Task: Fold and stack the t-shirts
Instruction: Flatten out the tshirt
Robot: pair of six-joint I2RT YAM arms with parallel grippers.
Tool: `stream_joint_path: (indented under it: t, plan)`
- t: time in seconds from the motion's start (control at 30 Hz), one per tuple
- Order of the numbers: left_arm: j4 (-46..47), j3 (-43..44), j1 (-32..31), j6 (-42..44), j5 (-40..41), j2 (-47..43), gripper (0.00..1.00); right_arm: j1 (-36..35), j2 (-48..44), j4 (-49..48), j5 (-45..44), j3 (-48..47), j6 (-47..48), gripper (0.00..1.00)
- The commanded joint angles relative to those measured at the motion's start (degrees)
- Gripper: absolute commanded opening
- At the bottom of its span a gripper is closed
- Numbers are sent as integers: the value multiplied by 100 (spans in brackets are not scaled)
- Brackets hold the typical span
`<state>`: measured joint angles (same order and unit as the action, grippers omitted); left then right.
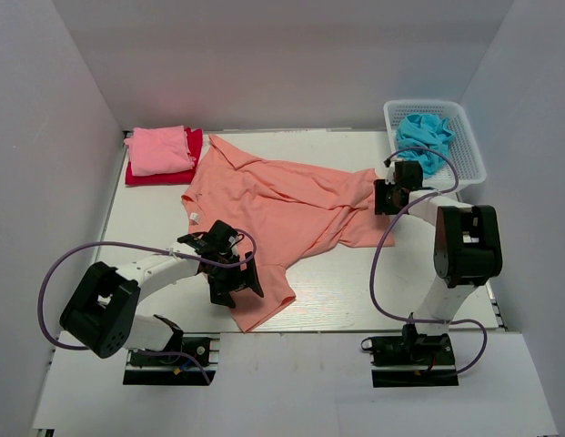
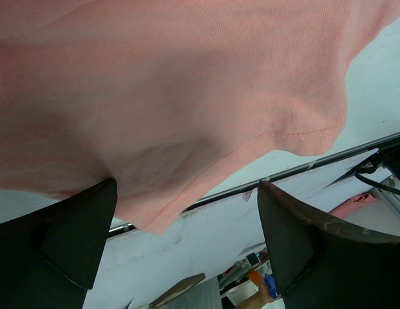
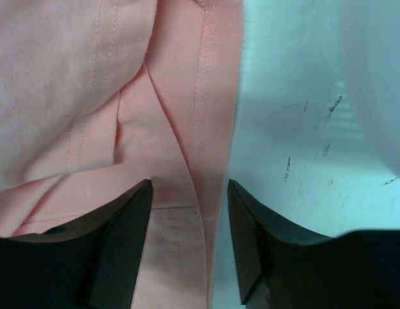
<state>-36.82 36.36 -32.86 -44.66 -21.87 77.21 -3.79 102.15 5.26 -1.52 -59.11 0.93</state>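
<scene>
"Top external view first. What is on the table [image 1: 355, 296]?" asks Mia.

"A big orange shirt [image 1: 282, 205]," says Ben. "It lies open and wrinkly in the middle. One end points to the far left corner. One end reaches toward the right edge. A flap comes down close to the near edge."

"And the other shirts?"

"A pink shirt [image 1: 160, 150] is folded on top of a red shirt [image 1: 146, 177] in the far left corner. A blue shirt [image 1: 426, 137] sits bunched up in the white basket [image 1: 471, 150] at the far right corner."

"Where is the left arm [image 1: 155, 269]?"

"Its left jaws are over the flap by the near edge. In the left wrist view they are wide open. The orange hem hangs across the gap, and they hold nothing."

"And the right arm [image 1: 464, 241]?"

"Its right jaws are at the shirt's end by the right edge. In the right wrist view they are open a little way. A stitched strip of the orange hem runs through the gap. The strip lies flat there, with a bit of bare table beside it. It does not look squeezed."
</scene>
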Motion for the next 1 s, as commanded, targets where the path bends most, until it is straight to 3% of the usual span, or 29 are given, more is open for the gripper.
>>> stream_joint_path:
  t: [0.0, 0.57, 0.63, 0.83, 0.97]
  plan:
    - [87, -6, -36, 2, 33, 57, 100, -51, 95, -253, 63, -144, 127, 54]
    - [140, 47, -36, 2, 33, 163, 100, -175, 297, -253, 178, -215, 83, 50]
    - [140, 47, -36, 2, 33, 163, 100, -166, 306, -227, 178, -224, 65, 44]
    - [87, 47, -36, -51, 33, 163, 100, -201, 165, -42, 617, -224, -40, 1]
    - [87, 47, -36, -51, 86, 163, 100, -192, -107, 19, 513, -145, -216, 0]
